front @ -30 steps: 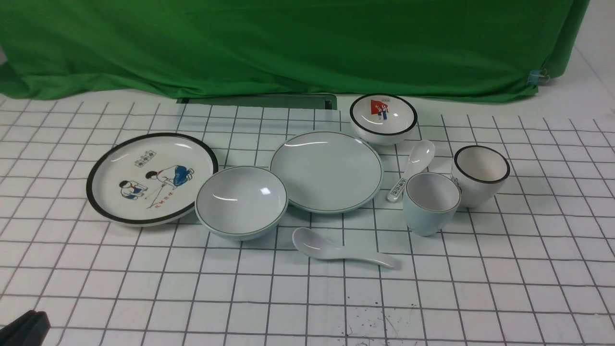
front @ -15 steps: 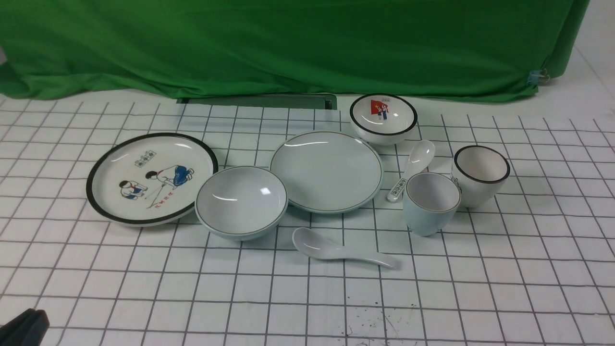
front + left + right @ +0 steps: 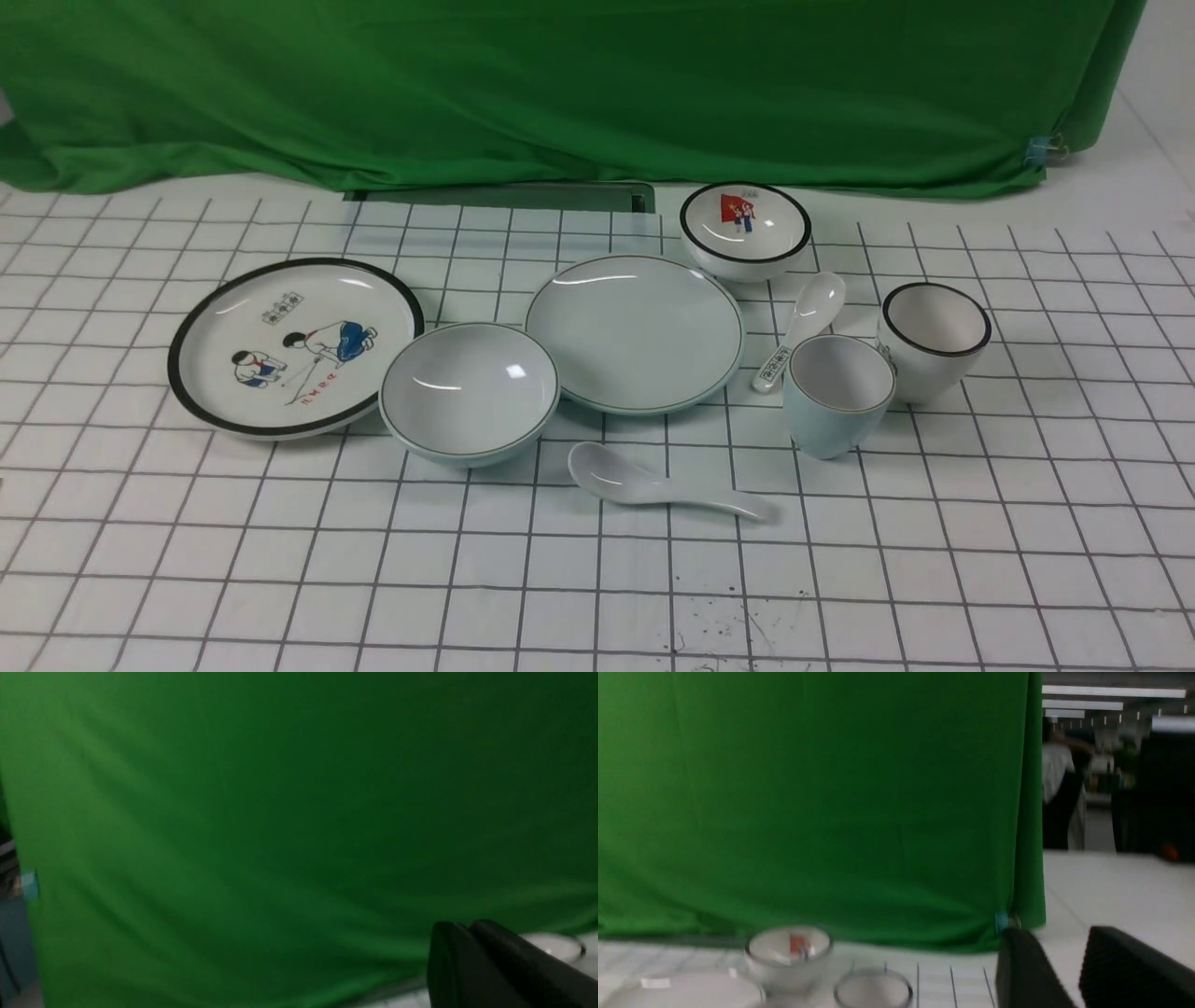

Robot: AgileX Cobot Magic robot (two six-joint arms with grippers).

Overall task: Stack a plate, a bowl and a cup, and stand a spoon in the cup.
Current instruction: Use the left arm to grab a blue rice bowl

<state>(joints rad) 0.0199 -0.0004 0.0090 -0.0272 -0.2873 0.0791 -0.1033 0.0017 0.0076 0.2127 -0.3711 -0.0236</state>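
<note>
Front view: the plate (image 3: 635, 331), bowl (image 3: 469, 392), cup (image 3: 837, 394) and spoon (image 3: 653, 485) lie unstacked on the worktop (image 3: 1027, 560) — neither pincer shows. Left wrist view: the left pincer (image 3: 465, 927) looks closed and empty. Right wrist view: the right pincer (image 3: 1057, 935) is slightly parted and empty — the plate lies well ahead of it.

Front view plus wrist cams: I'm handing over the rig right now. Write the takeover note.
Left gripper: looks shut, empty. Right gripper: open, empty. Neither shows in the front view.
Plate in the middle; bowl beside its left edge; cup upright to its right; spoon lying flat in front of the plate.
Done: nothing stacked yet.
Left: bowl onto plate, cup into bowl, spoon stood in cup.
Ignore the printed spoon and black-rimmed cup next to the cup.
</note>
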